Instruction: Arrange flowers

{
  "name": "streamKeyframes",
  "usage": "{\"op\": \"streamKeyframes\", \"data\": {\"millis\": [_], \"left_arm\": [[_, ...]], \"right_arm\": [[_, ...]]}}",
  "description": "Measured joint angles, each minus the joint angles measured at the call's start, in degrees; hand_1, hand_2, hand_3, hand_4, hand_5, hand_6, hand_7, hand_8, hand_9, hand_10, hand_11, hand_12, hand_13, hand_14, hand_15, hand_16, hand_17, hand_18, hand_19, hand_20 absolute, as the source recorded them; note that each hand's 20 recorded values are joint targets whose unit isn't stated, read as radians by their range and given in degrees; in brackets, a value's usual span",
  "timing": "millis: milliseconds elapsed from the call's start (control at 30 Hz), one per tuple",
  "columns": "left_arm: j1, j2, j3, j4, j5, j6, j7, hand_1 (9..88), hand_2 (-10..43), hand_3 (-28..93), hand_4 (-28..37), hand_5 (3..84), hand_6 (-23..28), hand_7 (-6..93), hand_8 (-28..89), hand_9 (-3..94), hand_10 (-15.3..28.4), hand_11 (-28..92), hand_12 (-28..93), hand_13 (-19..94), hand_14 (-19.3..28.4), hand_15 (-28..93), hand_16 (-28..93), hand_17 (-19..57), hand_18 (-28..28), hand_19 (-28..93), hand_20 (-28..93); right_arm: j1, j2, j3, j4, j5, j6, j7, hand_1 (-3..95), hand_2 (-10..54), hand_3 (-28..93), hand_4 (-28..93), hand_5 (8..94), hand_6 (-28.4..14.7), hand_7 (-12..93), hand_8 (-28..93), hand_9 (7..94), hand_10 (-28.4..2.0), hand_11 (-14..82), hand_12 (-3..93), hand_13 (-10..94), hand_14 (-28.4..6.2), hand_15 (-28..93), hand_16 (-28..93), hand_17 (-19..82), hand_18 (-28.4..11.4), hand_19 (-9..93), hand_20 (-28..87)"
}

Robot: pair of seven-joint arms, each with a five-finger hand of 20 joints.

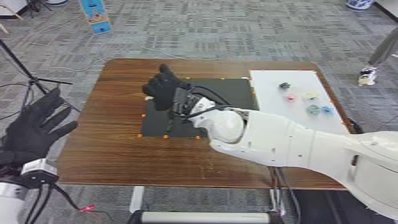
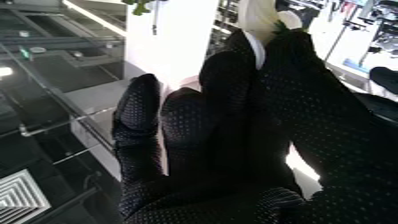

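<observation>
"Where do our flowers sit?"

"With the brown table [image 1: 107,150] as our clock, the white board [image 1: 280,115] lies at two. We have a dark green head [image 1: 284,85], a pink bloom [image 1: 290,98], a yellow bloom [image 1: 310,95], a teal bloom [image 1: 313,108] and a blue bloom [image 1: 326,109] on it."

"And our hands?"

"Our right hand [image 1: 165,90] is at eleven, over the black mat [image 1: 233,89]. In the right wrist view its thumb and a finger close on a pale cream bloom [image 2: 256,17] — or so we take it (only its petal-like shape and a touch of green give it away). Our left hand [image 1: 31,135] waits at nine, beyond the table's edge, fingers spread."

"What could spoil this for us?"

"The pinch, mostly. Gloved fingers on something that smooth could let it twist or slide, and if we squeeze to stop that, we may crease it. We can't tell how much stem sits in the grip, so we might set it down leaning. Then there's the trip back towards two — those heads stand near one another, and a low forearm or trailing cable could sweep one over. We'd lift before we swing."
</observation>
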Motion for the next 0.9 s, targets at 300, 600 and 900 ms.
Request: {"op": "streamKeyframes", "data": {"millis": [300, 600, 900], "left_arm": [[-0.4, 0.67, 0.00, -0.02, 0.06, -0.02, 0.64, 27.4, -9.5, 60, -28.3, 22.7, 1.7, 15.4, -9, 16.4, 8.2, 10, 18, 13, 12.3, 11, 4, -11.8, 20.8, 37, 5], [-1.5, 1.66, 0.51, -0.01, 0.16, -0.02, 1.20, 27.5, -9.5, 60, -28.3, 22.9, 1.7, 15.3, -9, 16.5, 8.3, 10, 18, 13, 12.3, 11, 4, -11.7, 20.2, 37, 5], [-2.6, 2.53, 0.74, 0.10, 0.21, -0.20, 1.51, 27.5, -9.5, 60, -28.3, 23.0, 1.8, 15.0, -9, 16.6, 8.4, 10, 18, 13, 12.2, 11, 4, -11.6, 20.0, 37, 5]], "right_arm": [[0.2, -1.9, -0.7, 0.6, -0.5, -1.4, -0.4, 51.2, -9.5, 78, -28, 68.5, 3.7, 55, 2, 69.5, -8.0, 41.6, 69.0, 60, -7.2, 77, 50, 27, -17.1, 74, 53], [-0.2, -4.2, -0.8, 2.6, -1.5, -1.8, -0.7, 51.6, -9.5, 77, -28, 68.5, 3.9, 54, 2, 68.4, -7.7, 41.5, 69.1, 60, -7.1, 77, 50, 27, -16.8, 73, 53], [-0.8, -5.5, -1.8, 4.7, -3.0, -3.2, -0.1, 51.7, -9.5, 76, -28, 69.1, 4.2, 54, 1, 67.5, -7.8, 41.9, 68.6, 59, -7.0, 76, 50, 27, -16.7, 73, 53]]}}
